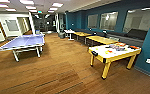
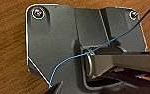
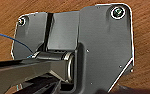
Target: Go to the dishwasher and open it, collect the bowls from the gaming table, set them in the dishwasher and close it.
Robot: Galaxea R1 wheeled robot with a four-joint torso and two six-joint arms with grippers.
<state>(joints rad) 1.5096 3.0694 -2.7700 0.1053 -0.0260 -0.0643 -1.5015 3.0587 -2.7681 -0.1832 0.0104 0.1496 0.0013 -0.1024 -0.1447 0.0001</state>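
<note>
Wood floor (image 1: pixel 53 75) nearest; gaming table (image 1: pixel 101 51) right, ping-pong table (image 1: pixel 23 42) left.

My head camera sees a brightly lit room: rows of ceiling panels (image 1: pixel 27 3) glow white and blow out to glare. The wood floor (image 1: pixel 53 72) carries a soft sheen, and the blue table-tennis table (image 1: pixel 23 42) reflects the light on its top. The white-topped table (image 1: pixel 113 51) casts a faint shadow beneath. The windows (image 1: pixel 108 20) mirror the lamps. Everything is soft and blurred, and lines bend toward the edges. In my wrist views, light is even and the floor grain smears.
</note>
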